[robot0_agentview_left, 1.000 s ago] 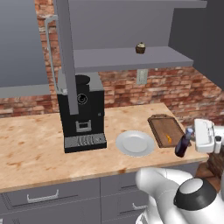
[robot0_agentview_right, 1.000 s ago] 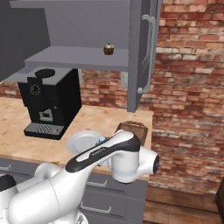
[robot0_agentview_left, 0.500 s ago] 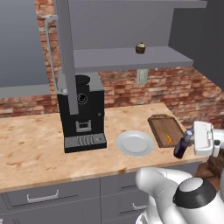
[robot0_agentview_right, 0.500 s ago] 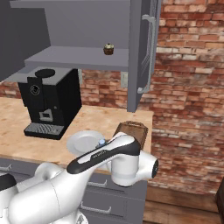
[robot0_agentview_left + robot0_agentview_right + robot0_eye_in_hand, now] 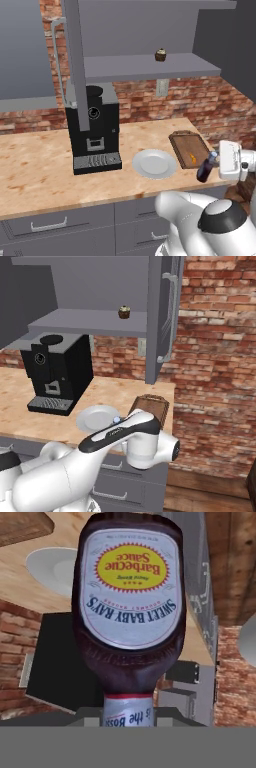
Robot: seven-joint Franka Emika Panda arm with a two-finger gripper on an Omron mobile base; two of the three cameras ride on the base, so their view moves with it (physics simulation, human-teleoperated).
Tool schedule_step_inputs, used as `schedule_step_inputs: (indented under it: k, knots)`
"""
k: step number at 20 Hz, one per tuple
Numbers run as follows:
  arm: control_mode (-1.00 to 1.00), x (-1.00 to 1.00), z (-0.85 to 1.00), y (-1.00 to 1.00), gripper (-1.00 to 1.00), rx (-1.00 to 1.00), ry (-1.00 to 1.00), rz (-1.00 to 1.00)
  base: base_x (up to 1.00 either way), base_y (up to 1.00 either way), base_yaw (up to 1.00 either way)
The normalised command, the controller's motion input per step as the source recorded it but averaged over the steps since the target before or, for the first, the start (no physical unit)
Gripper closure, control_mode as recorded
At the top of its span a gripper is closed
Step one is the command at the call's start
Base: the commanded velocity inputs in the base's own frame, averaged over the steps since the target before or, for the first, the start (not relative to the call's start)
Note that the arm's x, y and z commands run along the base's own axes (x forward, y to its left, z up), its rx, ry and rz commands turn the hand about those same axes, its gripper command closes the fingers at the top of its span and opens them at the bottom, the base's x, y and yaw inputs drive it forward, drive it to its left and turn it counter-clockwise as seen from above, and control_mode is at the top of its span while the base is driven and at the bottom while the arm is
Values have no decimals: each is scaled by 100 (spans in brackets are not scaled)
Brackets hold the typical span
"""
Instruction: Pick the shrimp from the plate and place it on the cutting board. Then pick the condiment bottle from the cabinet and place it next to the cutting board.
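My gripper (image 5: 214,165) is shut on the condiment bottle (image 5: 205,170), a dark bottle with a blue cap, held tilted just over the counter's front edge by the near right corner of the cutting board (image 5: 186,144). The orange shrimp (image 5: 194,159) lies on the board's near end. Left of the board sits the white plate (image 5: 154,164), bare. In the hand view the condiment bottle (image 5: 129,607) shows its yellow-white label up close. From the right base, my arm covers most of the bottle; its cap (image 5: 116,419) peeks out between the plate (image 5: 96,417) and the board (image 5: 150,404). The cabinet shelf (image 5: 125,67) is overhead.
A black coffee machine (image 5: 93,127) stands on the counter left of the plate. A small brown cupcake (image 5: 160,55) sits on the cabinet shelf. An open cabinet door (image 5: 162,316) hangs above the board. The counter ends just right of the board, with a brick wall (image 5: 215,371) beyond.
My hand has come down a little and slightly left with the bottle, closer to the counter beside the board. Everything else stays put.
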Motion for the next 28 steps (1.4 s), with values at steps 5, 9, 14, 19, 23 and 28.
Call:
schedule_step_inputs:
  k: [5, 9, 14, 19, 23, 28]
  knots:
    - [-100, 16, -13, 0, 100, 0, 0, 0, 0, 0, 0]
    - [-100, 14, -11, 0, 100, 0, 0, 0, 0, 0, 0]
    - [-100, 9, -7, 0, 100, 0, 0, 0, 0, 0, 0]
    - [-100, 5, -6, 0, 100, 0, 0, 0, 0, 0, 0]
    - [-100, 2, -4, 0, 100, 0, 0, 0, 0, 0, 0]
    - [-100, 1, -4, 0, 100, 0, -1, 0, 0, 0, 0]
